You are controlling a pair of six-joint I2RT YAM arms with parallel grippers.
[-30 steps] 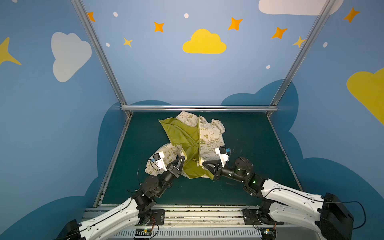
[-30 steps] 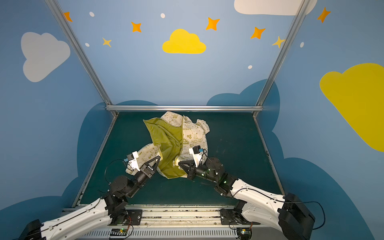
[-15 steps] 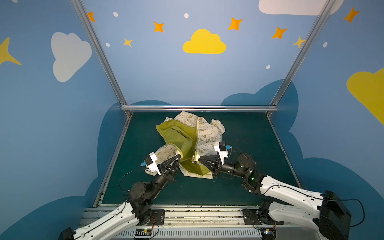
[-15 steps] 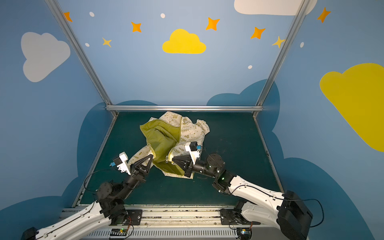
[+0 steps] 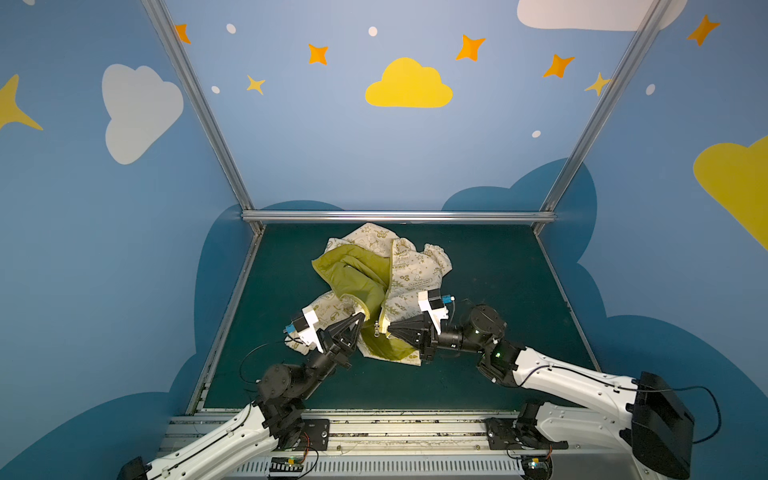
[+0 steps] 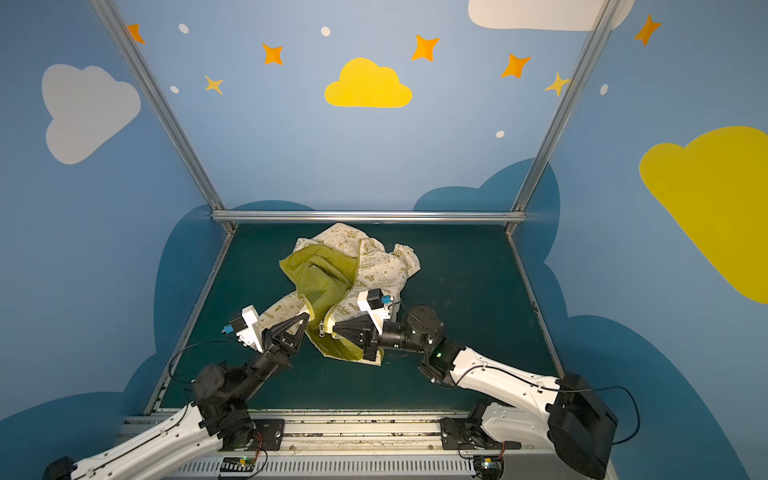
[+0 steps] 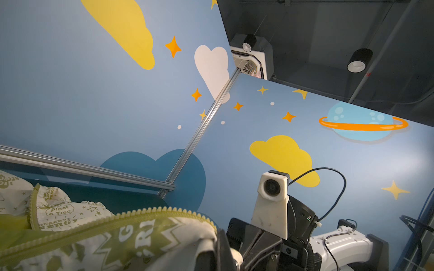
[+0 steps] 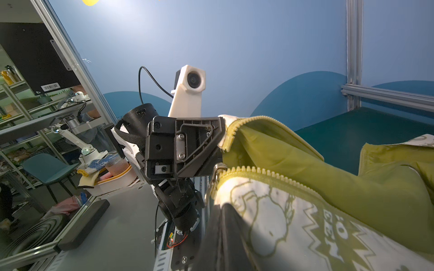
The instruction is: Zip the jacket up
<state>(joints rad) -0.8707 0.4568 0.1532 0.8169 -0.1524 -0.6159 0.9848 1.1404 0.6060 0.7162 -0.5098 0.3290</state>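
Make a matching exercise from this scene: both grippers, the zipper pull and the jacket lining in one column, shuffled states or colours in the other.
1 left gripper
2 right gripper
3 zipper pull
4 lining

A olive green, exposed
B shut on the jacket edge that carries the pull
C silver, dangling between the grippers
D shut on the jacket edge without the pull

Pairs: 1-D, 2-B, 3-C, 4-A

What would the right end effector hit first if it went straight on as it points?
Shut on the jacket at its zipper edge, the right end effector points at the left end effector, shut on the facing edge; it would likely meet that first, though depth is unclear.
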